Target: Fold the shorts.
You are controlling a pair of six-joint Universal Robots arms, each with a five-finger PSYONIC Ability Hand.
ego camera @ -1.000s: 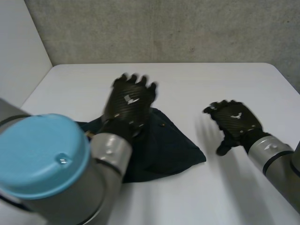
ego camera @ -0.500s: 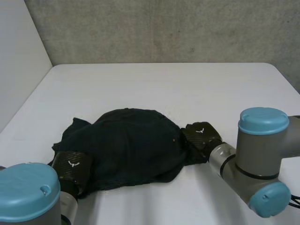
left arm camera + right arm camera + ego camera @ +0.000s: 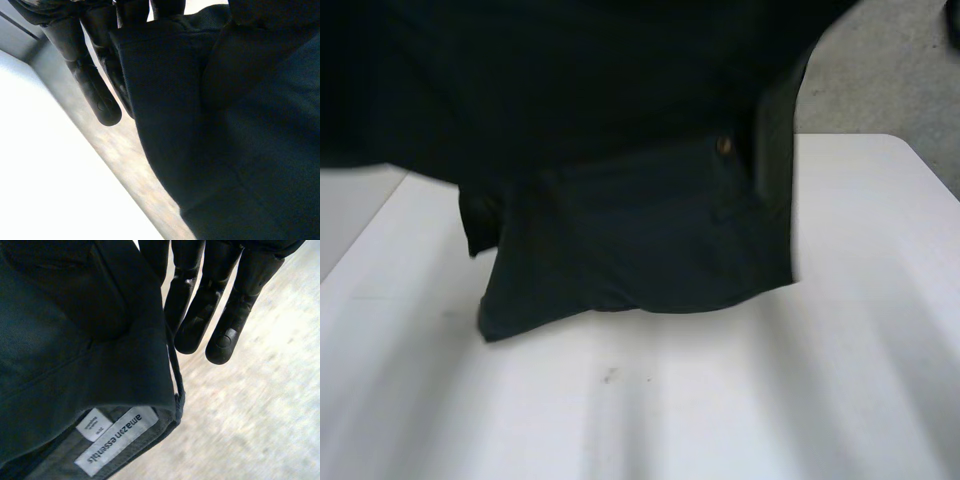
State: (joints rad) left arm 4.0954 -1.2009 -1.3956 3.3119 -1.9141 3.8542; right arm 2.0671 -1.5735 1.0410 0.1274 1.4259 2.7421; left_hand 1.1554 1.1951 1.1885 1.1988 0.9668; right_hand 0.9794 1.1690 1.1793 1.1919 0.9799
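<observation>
Our left hand pinches an edge of the dark navy shorts among its fingers. Our right hand grips the waistband, fingers straight behind the cloth, near the amazon essentials label. Half a second ago the shorts lay heaped on the table between both hands — now they hang lifted, hem over the white table. A grey concrete wall stands behind.

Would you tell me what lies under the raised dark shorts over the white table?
Below the hem of the dark navy fabric shorts, bare white table shows; the tabletop behind the hanging cloth is covered.
</observation>
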